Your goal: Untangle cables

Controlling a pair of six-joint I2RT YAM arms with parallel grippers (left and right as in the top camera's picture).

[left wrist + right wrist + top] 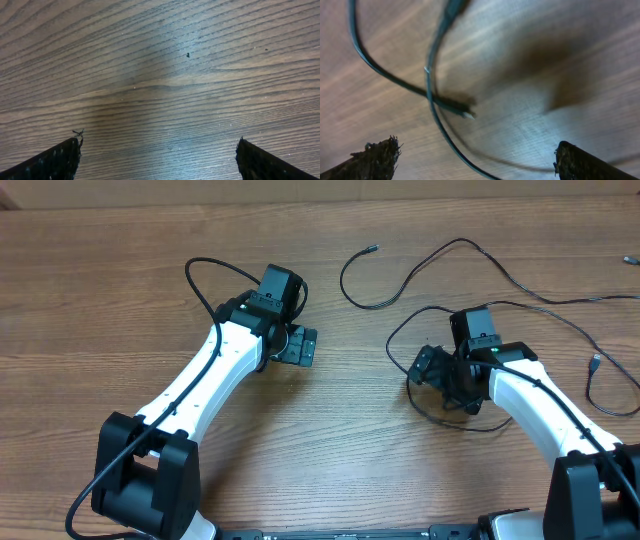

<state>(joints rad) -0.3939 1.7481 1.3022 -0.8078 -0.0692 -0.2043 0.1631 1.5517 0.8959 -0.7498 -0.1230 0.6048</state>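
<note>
I see my left gripper (303, 347) sitting just off the middle of the wooden surface (120, 270), a touch toward 10 o'clock. In its wrist view the left gripper (157, 157) has its fingertips (55, 160) spread wide. There is only bare wood grain between them, and nothing is held.

The cables (343, 280) lie in the far right part of the surface, roughly from 1 to 3 o'clock. One makes an open loop at about 1 o'clock and then trails off toward the right edge. Another curls around my right gripper (428, 368), which sits at 3 o'clock from the middle, right over a bend of cord.

From the right wrist camera, the right gripper (475, 160) is also spread apart, clamped on nothing. A thicker cable (395, 80) runs in from 11 o'clock and stops at a plug end (466, 114) near the centre. A thinner cable (431, 100) crosses it there and sweeps down toward 6 o'clock, passing between the fingertips (375, 157). I cannot tell whether either cord touches them.
</note>
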